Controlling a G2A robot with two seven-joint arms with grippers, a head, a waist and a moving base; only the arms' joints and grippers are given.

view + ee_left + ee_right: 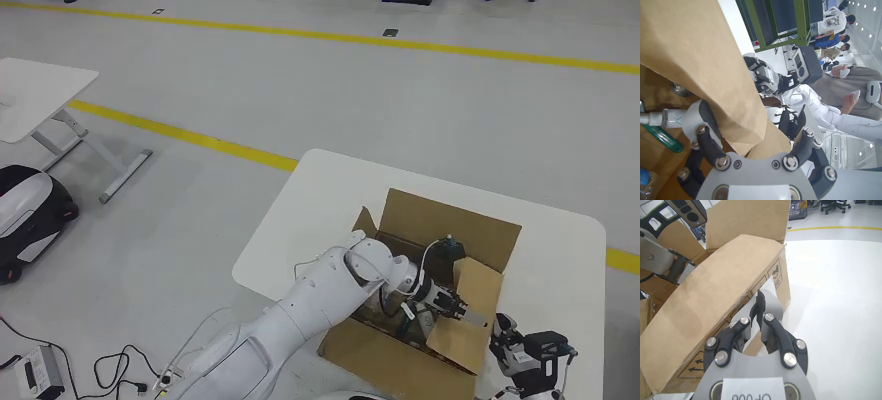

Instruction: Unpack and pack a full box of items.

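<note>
An open cardboard box point(450, 225) stands on the white table point(330, 200). My left gripper point(458, 305) is at the box's right-hand flap point(696, 56) and stands open, astride it. One finger point(705, 117) is inside the box against the flap; the other is on the outside. In the box lie a white tube point(659, 118), a green tube point(664, 140), a clear bottle point(645, 181) and a round metal piece point(678, 90). My right gripper point(758, 308) is shut and empty, close beside the box's outer side wall point(770, 281), and appears again as the right gripper point(505, 326).
The other flaps point(745, 220) stand up around the opening. Bare table point(838, 304) lies to the right of the box. The table's edge point(600, 300) is close on that side.
</note>
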